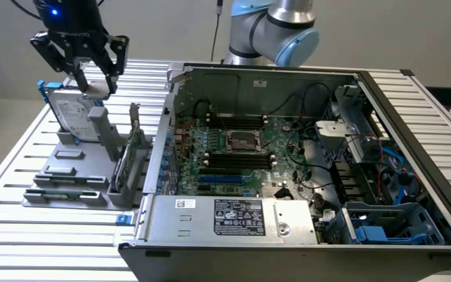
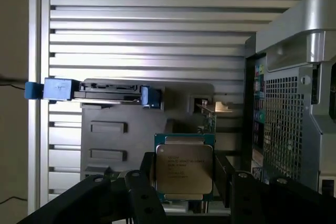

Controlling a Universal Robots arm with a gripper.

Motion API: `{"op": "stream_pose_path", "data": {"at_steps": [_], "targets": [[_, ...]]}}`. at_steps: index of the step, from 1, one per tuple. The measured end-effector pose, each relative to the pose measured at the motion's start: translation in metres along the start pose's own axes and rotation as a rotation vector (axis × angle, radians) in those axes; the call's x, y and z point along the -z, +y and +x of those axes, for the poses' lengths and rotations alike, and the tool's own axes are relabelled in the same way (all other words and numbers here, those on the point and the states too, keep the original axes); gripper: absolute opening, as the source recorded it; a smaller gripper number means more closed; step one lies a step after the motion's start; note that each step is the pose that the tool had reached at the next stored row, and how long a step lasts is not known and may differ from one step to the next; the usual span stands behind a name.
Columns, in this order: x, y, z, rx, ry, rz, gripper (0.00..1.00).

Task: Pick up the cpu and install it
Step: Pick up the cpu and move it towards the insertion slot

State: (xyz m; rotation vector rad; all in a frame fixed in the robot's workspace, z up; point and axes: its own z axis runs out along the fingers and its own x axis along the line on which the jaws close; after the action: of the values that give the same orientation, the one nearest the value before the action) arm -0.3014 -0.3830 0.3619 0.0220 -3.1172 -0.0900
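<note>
Currently the pick-up appears complete and the installation is not yet done. On the slatted surface (image 1: 413,88) the open computer case (image 1: 265,88) lies on its side; its motherboard socket (image 1: 243,140) appears unoccupied. The grey parts holder (image 1: 69,176) sits toward the surface's far corner at the exterior view's left. Above it, the tool (image 1: 94,82) is clamped on the cpu (image 2: 184,167), well apart from the socket.

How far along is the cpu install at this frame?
Done: the cpu is picked up, clear of the grey parts tray. In hand: the gripper clamps it by its edges, above the tray and beside the open computer case. Left: installing it; the motherboard socket looks unfilled.
</note>
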Motion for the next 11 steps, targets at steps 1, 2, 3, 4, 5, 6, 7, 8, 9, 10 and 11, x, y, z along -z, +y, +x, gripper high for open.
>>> {"op": "stream_pose_path", "data": {"at_steps": [1,2,3,4,5,6,7,8,9,10,11], "targets": [[0.001,0.0004,-0.004,0.0,0.0,0.0,0.55],[0.002,0.0008,-0.009,0.0,0.0001,0.0,0.55],[0.003,0.0012,-0.014,0.0,-0.0001,-0.0001,0.55],[0.004,0.0016,-0.018,0.0,0.0001,0.0,0.55],[0.005,0.0019,-0.023,0.0,0.0,0.0,0.55],[0.0059,0.0023,-0.027,0.0,-0.0001,-0.0001,0.55],[0.0067,0.0027,-0.032,0.0,-0.0001,-0.0001,0.55],[0.0076,0.0031,-0.036,0.0,0.0,-0.0001,0.55],[0.0084,0.0035,-0.041,0.0,-0.0001,-0.0001,0.55],[0.0092,0.0039,-0.045,0.0,0.0,0.0,0.55],[0.0099,0.0043,-0.05,0.0,0.0,0.0,0.55]]}}
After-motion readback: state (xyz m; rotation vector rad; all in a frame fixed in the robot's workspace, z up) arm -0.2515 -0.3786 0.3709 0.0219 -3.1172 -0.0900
